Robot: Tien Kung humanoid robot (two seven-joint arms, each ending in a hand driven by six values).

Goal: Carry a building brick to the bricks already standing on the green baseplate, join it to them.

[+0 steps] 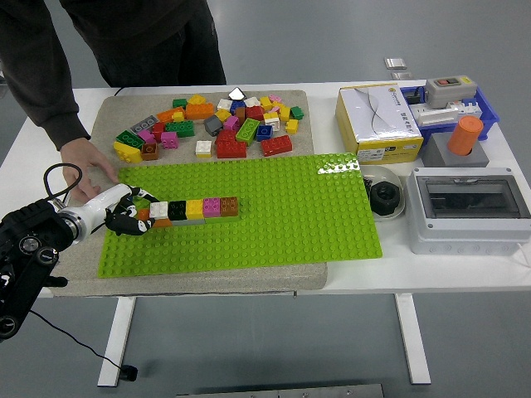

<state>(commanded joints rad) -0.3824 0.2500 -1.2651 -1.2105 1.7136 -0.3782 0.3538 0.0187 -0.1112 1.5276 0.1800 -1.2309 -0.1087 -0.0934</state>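
The robot's left arm (29,257) is black and bulky, with round silver-rimmed knobs on its casing; a black cable (56,176) loops up from it; the wrist is a white cylinder; the left hand (124,213) has black-and-white fingers; the person (108,41) wears a dark long-sleeved top and dark trousers.

- Your left arm (33,249) enters from the lower left, forearm angled up and to the right over the table's near edge; its white wrist (93,207) leads to the left hand (124,213)
- The left hand's fingers (131,221) are curled inward, thumb side up
- Your right arm is out of frame
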